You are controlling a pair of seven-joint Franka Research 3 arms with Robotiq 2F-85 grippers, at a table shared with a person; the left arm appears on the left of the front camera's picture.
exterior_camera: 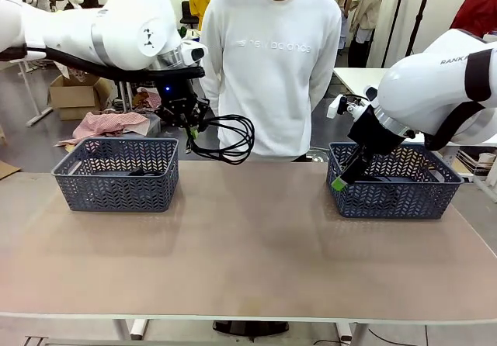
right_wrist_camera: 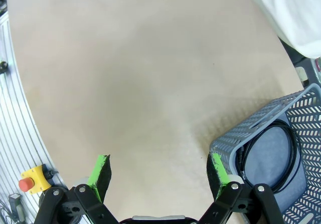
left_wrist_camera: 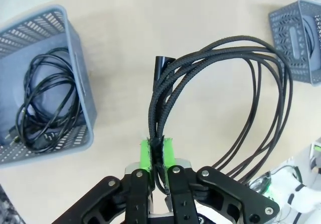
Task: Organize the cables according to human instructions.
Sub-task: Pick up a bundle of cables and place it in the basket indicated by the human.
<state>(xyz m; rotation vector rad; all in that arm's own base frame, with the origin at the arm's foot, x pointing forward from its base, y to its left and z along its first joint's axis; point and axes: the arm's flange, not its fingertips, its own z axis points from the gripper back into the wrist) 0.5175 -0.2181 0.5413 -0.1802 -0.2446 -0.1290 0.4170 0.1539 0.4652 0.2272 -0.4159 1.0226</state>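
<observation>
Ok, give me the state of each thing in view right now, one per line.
Left hand: shut on braided cable.
Braided cable: coiled, hanging above table.
Right hand: open, empty.
Left basket: holds a coiled cable.
Right basket: holds a cable.

Beyond the beige table (exterior_camera: 248,245), a grey floor (exterior_camera: 31,140) holds a cardboard box (exterior_camera: 76,96) and checked cloth (exterior_camera: 105,124).

Likely a robotics lab: white robot arms (exterior_camera: 116,28) at a bare table (exterior_camera: 248,253), a cardboard box (exterior_camera: 78,94) on the floor at ten o'clock.
</observation>
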